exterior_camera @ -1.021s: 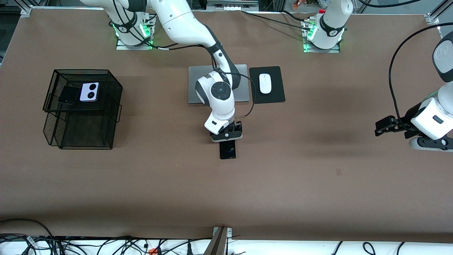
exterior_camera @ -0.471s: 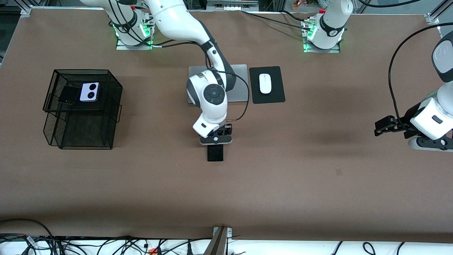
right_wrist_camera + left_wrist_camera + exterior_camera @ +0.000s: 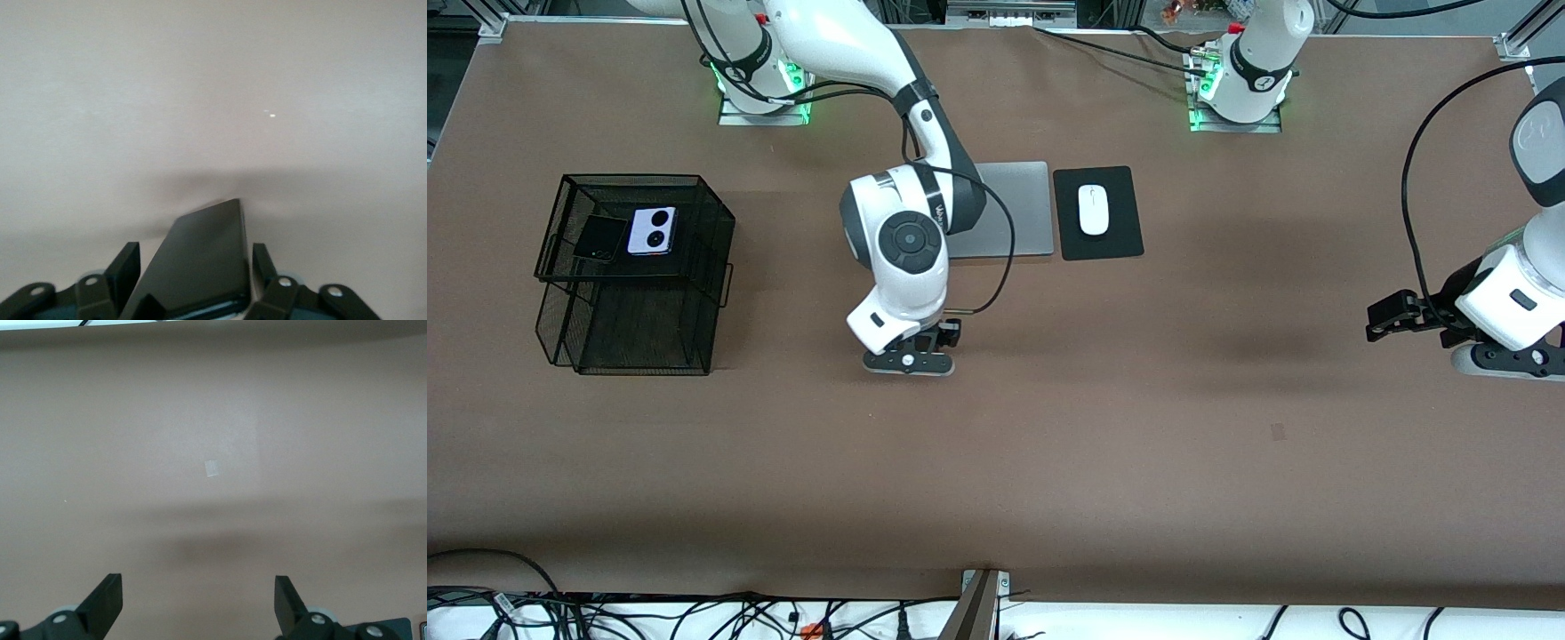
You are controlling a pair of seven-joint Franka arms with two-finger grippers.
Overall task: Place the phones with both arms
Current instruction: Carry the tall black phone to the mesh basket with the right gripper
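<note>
The right arm reaches from its base out over the middle of the surface, wrist bent downward, its pincer (image 3: 908, 362) (image 3: 195, 272) closed on the slim black slab phone (image 3: 200, 257) and held up in the air. The left arm waits at its own end of the surface, its pincer (image 3: 1392, 316) (image 3: 198, 607) spread wide and holding nothing.

Front view: high, facing robots, whole table (image 3: 1138, 462) in frame, bases along top. Left wrist view: looks past own fingertips (image 3: 107, 603) at bare tabletop, fairly high. Right wrist view: close over tabletop, slab phone (image 3: 200, 260) filling foreground. Shared: brown tabletop.
</note>
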